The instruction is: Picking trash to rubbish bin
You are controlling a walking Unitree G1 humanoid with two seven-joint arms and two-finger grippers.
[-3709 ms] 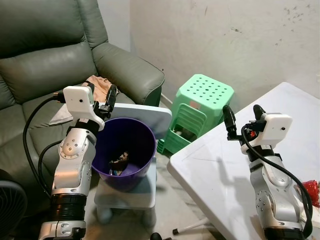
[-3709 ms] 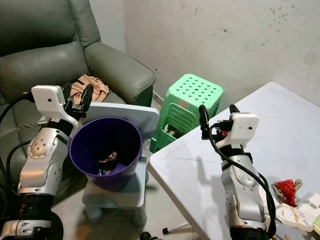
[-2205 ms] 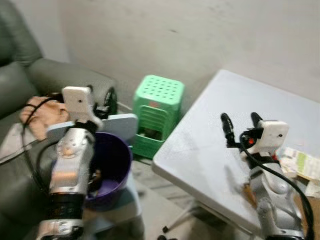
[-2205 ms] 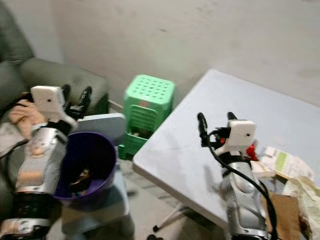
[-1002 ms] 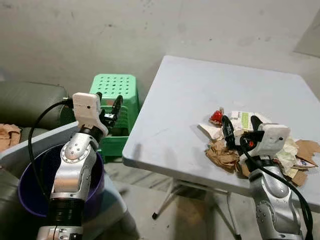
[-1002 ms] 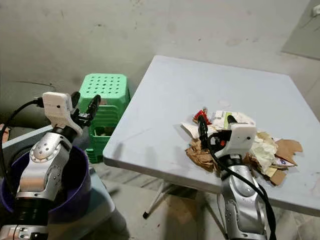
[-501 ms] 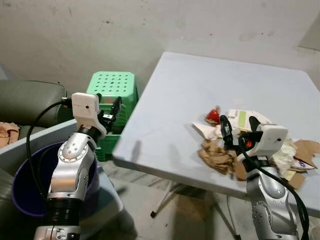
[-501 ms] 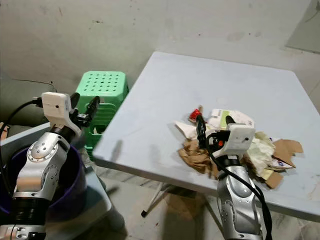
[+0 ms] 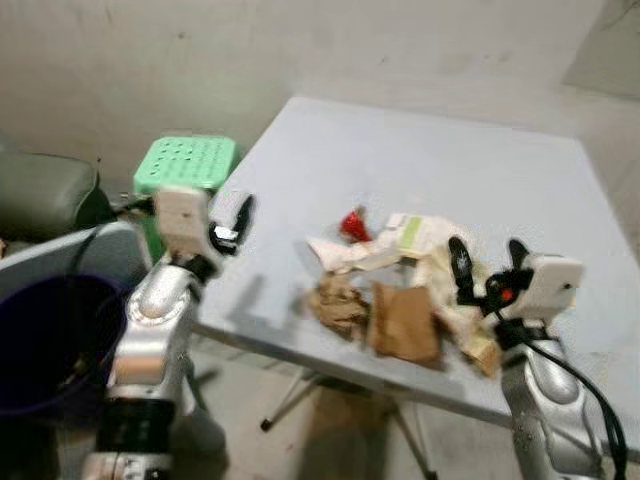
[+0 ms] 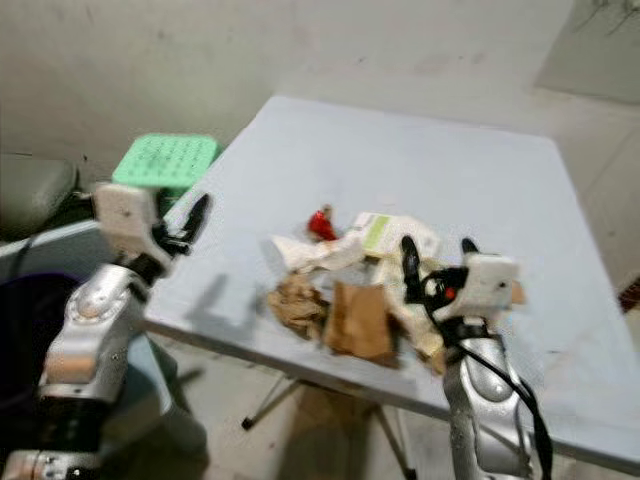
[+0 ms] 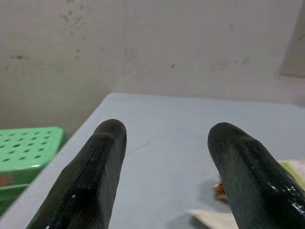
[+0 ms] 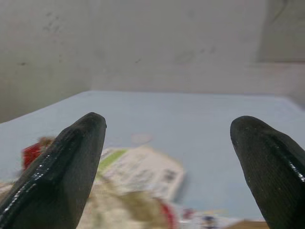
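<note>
Trash pile of crumpled brown paper, white wrappers and a red scrap (image 9: 395, 285) lies on the pale blue desk (image 9: 440, 170). Purple rubbish bin (image 9: 45, 340) sits left, green perforated plastic stool (image 9: 185, 165) beyond. Left gripper (image 9: 232, 222) and right gripper (image 9: 487, 262) are raised, fingers spread, empty.

A table (image 9: 420, 150) stood ahead, with a heap of trash (image 9: 400, 285) on its near part. The stool (image 9: 185, 163) stood just left of the table's far-left side. The rubbish bin (image 9: 45, 340) sat at the near left, below table level. A sofa (image 9: 40, 195) lay at the far left, behind the bin.
</note>
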